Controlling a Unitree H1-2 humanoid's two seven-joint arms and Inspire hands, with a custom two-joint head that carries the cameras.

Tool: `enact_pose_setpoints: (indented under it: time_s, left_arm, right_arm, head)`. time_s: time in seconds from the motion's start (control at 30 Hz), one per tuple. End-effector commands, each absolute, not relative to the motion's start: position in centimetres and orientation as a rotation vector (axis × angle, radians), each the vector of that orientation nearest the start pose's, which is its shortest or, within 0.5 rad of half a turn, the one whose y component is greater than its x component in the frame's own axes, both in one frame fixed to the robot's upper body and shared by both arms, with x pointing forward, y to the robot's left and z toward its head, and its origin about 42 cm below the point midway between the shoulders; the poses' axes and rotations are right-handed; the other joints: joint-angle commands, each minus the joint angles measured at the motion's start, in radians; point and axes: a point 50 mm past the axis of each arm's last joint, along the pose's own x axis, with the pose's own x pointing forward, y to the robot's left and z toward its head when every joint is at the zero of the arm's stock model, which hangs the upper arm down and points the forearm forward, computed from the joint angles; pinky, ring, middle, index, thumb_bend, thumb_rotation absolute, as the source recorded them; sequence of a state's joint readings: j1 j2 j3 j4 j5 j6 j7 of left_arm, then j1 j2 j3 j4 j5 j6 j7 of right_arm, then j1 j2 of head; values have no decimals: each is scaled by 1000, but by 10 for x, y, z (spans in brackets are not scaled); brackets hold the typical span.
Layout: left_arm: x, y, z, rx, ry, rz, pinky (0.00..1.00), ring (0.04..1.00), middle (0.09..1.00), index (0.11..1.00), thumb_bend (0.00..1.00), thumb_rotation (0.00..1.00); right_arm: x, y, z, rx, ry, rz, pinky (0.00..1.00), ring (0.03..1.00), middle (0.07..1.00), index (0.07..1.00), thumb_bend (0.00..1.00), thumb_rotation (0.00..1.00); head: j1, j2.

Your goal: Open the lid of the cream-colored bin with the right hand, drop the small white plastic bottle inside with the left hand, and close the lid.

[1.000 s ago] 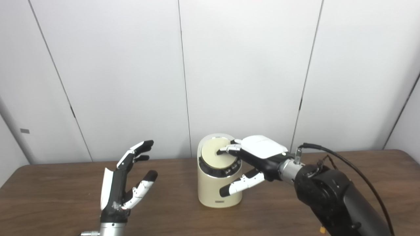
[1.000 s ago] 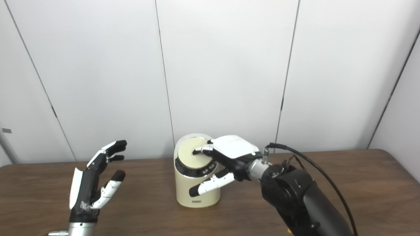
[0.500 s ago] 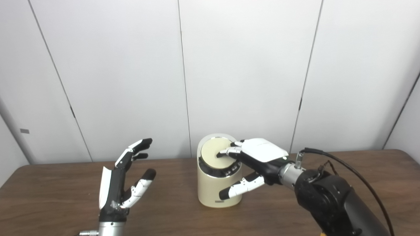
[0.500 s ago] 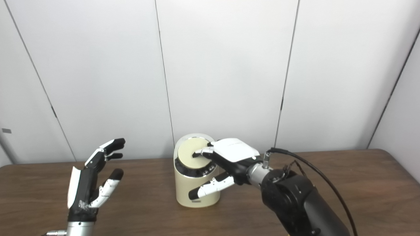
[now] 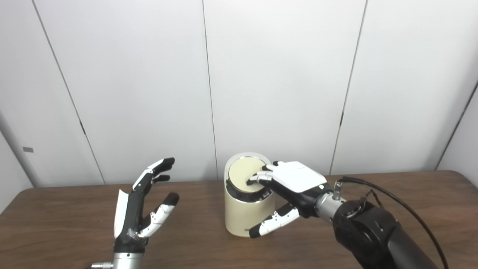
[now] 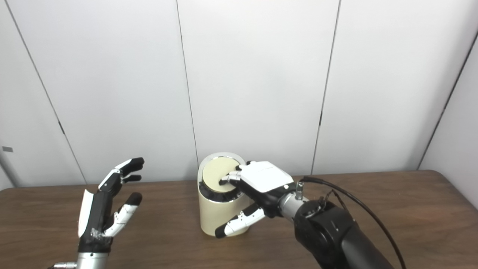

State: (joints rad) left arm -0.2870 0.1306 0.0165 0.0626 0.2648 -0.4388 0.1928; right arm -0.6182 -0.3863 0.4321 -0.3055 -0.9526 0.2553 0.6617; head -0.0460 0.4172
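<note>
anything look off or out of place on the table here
Mostly no: the cream bin stands upright with its lid down, right hand fingers resting on it. One oddity: the left hand is open and holds nothing, and no small white bottle shows anywhere in view.

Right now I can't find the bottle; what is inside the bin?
Cannot be seen: the lid covers the bin, with the right hand pressing its fingers on top. No bottle shows on the table.

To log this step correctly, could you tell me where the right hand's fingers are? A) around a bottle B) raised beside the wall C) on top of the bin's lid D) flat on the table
C: the right hand has its fingers on the bin's lid.
</note>
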Motion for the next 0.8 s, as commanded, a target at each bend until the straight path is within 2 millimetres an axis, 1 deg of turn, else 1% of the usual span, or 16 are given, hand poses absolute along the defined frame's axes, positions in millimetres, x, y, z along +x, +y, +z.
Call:
enact_pose_setpoints:
  time_s: [0.0,0.1,0.2,0.33,0.47,0.5,0.57,0.6,0.77]
  left_arm:
    - [362,232,220,315,-763,100,694,788,800,785,760,797]
    - [362,231,221,314,-765,99,693,787,798,783,754,796]
    - [362,231,221,311,-765,98,695,788,799,783,745,793]
    - [361,231,221,308,-764,96,692,787,800,784,746,796]
    - [361,231,221,316,-765,98,697,789,800,785,737,802]
    - [361,231,221,314,-765,98,697,789,800,784,736,802]
    - [361,231,221,312,-766,97,696,789,801,785,732,798]
    - [361,231,221,311,-767,97,695,790,802,786,738,798]
    - [361,231,222,305,-771,97,699,789,801,786,743,791]
  right_arm:
    - [380,-157,298,-1550,-350,517,975,946,871,839,999,854]
    - [382,-156,290,-1656,-357,485,976,947,878,844,999,875]
    - [384,-156,281,-1740,-372,451,984,951,886,852,991,865]
    - [387,-159,270,-1789,-380,426,998,964,898,857,991,892]
    - [389,-159,265,-1842,-383,409,997,963,891,850,992,893]
    - [389,-158,264,-1883,-383,400,995,961,889,848,992,892]
    - [390,-158,261,-1948,-376,390,980,935,845,811,992,916]
    - [390,-157,261,-1969,-369,388,990,929,828,797,992,922]
    - [388,-156,261,-1985,-354,391,979,887,765,735,1000,917]
  head:
    - [0,1]
    - [0,1]
    - [1,1]
    - [2,1]
    - [1,1]
    - [1,0]
    - [2,0]
    - [2,0]
    - [0,3]
